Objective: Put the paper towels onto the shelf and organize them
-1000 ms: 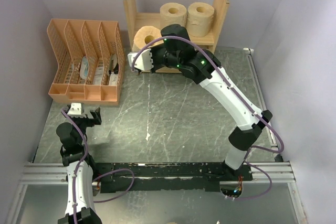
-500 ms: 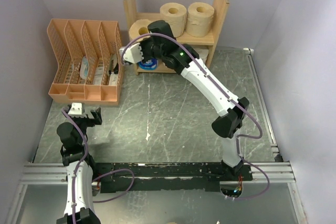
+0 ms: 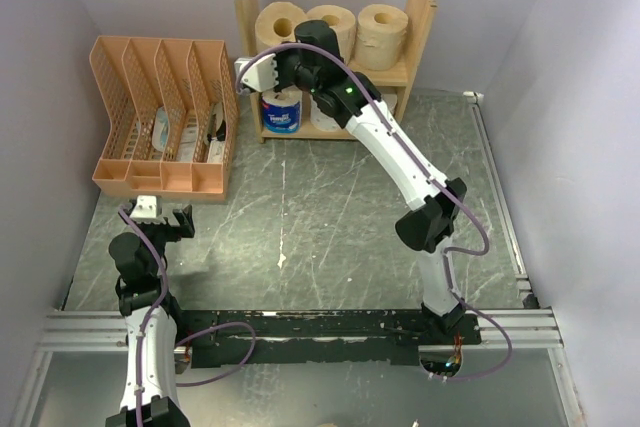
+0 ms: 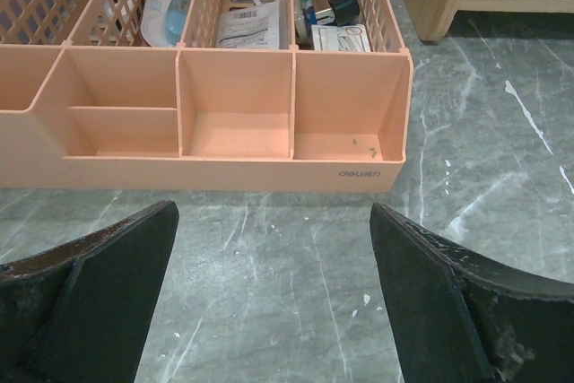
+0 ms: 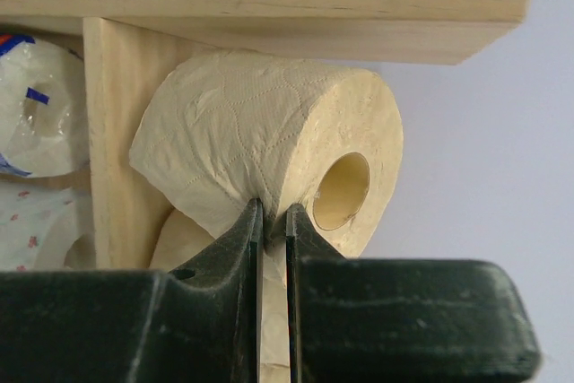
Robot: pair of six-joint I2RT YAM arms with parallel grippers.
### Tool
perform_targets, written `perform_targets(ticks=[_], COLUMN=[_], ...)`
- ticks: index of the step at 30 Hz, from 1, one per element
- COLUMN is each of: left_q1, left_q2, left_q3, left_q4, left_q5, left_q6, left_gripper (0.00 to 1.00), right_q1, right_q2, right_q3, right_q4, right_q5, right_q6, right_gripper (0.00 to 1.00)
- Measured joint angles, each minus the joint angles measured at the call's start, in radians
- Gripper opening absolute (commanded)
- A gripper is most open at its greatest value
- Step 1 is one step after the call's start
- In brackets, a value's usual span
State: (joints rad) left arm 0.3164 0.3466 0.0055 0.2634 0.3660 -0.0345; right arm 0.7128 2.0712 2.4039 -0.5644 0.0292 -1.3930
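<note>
The wooden shelf [image 3: 425, 7] stands at the back of the table. My right gripper [image 3: 270, 51] is shut, pinching the outer paper of a tan paper towel roll [image 3: 279, 25] at the left end of the top tier. In the right wrist view the roll [image 5: 269, 150] sits against the wood panel [image 5: 269, 6], with the gripper [image 5: 272, 221] clamped on its wrap. Two more tan rolls [image 3: 383, 32] fill the top tier. A blue-and-white wrapped roll [image 3: 282, 112] and a white roll [image 3: 325, 115] sit on the lower tier. My left gripper [image 4: 273, 293] is open and holds nothing.
A peach mesh file organizer [image 3: 160, 117] with small items in its slots stands left of the shelf, directly ahead of the left gripper [image 3: 160, 215]. Its front trays [image 4: 224, 145] face the left wrist camera. Walls close in on both sides.
The right arm has moved the tan roll level from in front of the shelf back to the left end of the top tier. The blue-and-white roll below now shows. The left arm has not moved.
</note>
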Motion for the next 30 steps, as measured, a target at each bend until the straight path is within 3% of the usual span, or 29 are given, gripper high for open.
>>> perform_targets(ticks=[5, 6, 11, 16, 17, 18, 26, 30], left_q1=[-0.002, -0.003, -0.004, -0.005, -0.005, -0.005, -0.005, -0.005], left_q2=[0.000, 0.000, 0.000, 0.000, 0.000, 0.000, 0.000, 0.000], left_q3=[0.000, 0.000, 0.000, 0.000, 0.000, 0.000, 0.000, 0.000], left_q4=[0.000, 0.000, 0.000, 0.000, 0.000, 0.000, 0.000, 0.000], left_q5=[-0.003, -0.004, -0.004, -0.004, -0.004, -0.004, -0.004, -0.005], left_q6=[0.000, 0.000, 0.000, 0.000, 0.000, 0.000, 0.000, 0.000], left_gripper=[1.00, 1.00, 1.00, 1.00, 1.00, 1.00, 1.00, 1.00], right_q1=[-0.005, -0.005, -0.006, -0.006, -0.006, -0.006, 0.032, 0.096], right_q2=[0.044, 0.052, 0.058, 0.056, 0.056, 0.053, -0.017, -0.141], right_q3=[-0.001, -0.002, -0.011, -0.037, -0.045, -0.055, -0.212, -0.328], right_q4=[0.008, 0.014, 0.091, 0.244, 0.266, 0.291, 0.462, 0.428], right_q5=[0.009, 0.010, 0.027, 0.054, 0.058, 0.064, 0.191, 0.278], right_q6=[-0.002, -0.003, 0.002, 0.028, 0.029, 0.031, 0.051, 0.149], right_gripper=[0.00, 0.05, 0.44, 0.67, 0.78, 0.97, 1.00, 1.00])
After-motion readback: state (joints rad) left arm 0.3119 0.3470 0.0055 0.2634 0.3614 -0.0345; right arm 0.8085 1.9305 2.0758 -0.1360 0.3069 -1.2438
